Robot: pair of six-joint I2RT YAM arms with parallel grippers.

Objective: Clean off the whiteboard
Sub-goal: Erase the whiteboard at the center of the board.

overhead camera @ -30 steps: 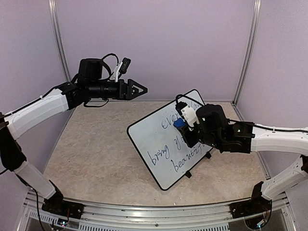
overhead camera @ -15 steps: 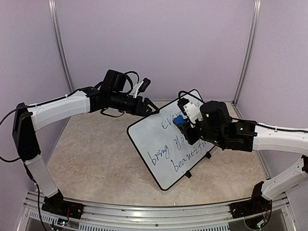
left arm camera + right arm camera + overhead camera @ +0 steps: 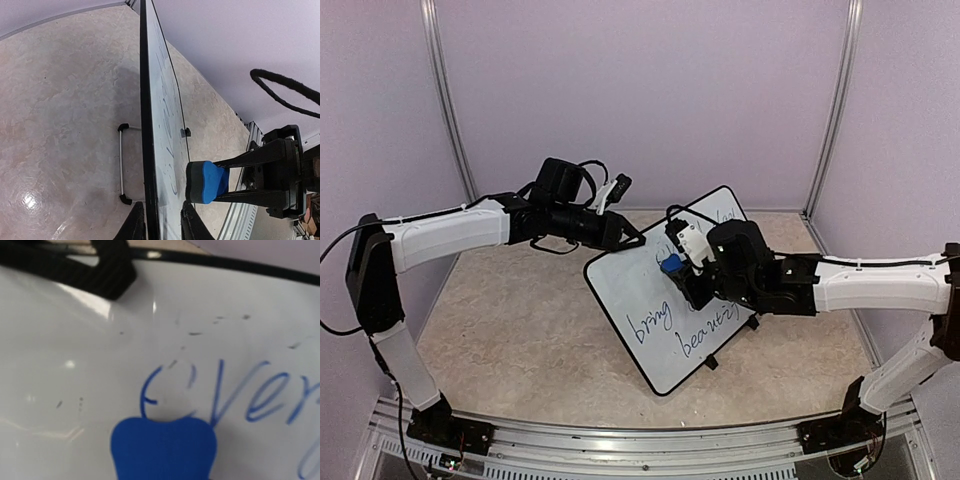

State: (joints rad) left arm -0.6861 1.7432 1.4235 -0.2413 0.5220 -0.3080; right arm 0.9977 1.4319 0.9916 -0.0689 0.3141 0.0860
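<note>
The whiteboard stands tilted at mid table, with blue handwriting across its face. My left gripper is at its upper left edge. In the left wrist view the board is edge-on, and my left gripper is closing on its black rim, one finger on each side. My right gripper is shut on a blue eraser and presses it against the upper lines of writing. In the right wrist view the eraser sits below a partly wiped "e" on the board.
A wire stand props the board from behind. Black clip feet sit at its lower edge. Purple walls close in the back and both sides. A metal rail runs along the near edge.
My left arm swung right and down to the board's upper left edge, and its jaws are closing round the rim. My right gripper slid the eraser left across the top line.
</note>
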